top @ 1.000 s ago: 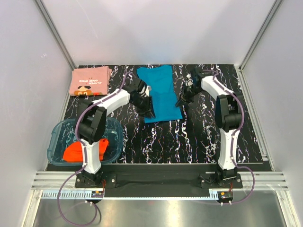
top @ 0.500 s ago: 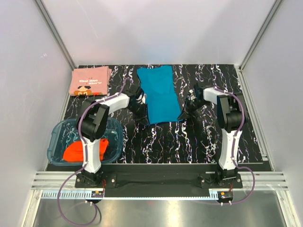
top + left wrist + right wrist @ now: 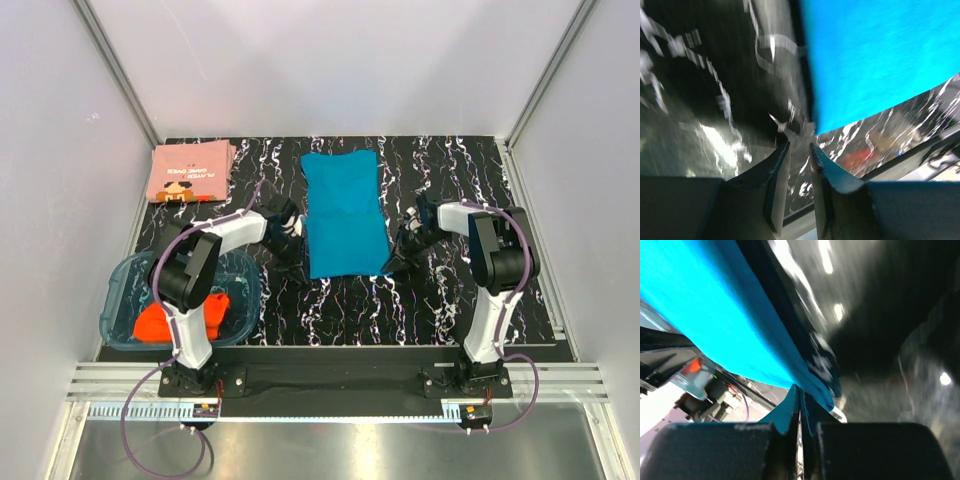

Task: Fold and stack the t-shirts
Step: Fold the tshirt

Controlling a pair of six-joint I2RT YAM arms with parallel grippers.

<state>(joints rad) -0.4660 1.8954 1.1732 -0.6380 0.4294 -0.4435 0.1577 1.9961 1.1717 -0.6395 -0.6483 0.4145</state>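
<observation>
The teal-blue t-shirt [image 3: 345,215] lies flat as a long folded rectangle in the middle of the black marbled table. My left gripper [image 3: 289,262] is at its near left corner, open and empty, with the shirt corner [image 3: 880,55] just ahead of the fingertips [image 3: 799,145]. My right gripper [image 3: 399,260] is at the near right corner, shut on the shirt's edge [image 3: 705,315], which runs down to the fingertips [image 3: 800,389]. The salmon-pink printed shirt [image 3: 190,170] lies folded at the back left. The orange-red shirt [image 3: 165,318] is bunched in the tub.
The clear blue-tinted plastic tub [image 3: 125,280] stands at the front left beside the left arm's base. White walls with metal frame posts close in the table on three sides. A metal rail runs along the near edge.
Both grippers moved toward the front of the table and dragged the teal shirt nearer and straighter. The left gripper now stands off the shirt corner, open.
</observation>
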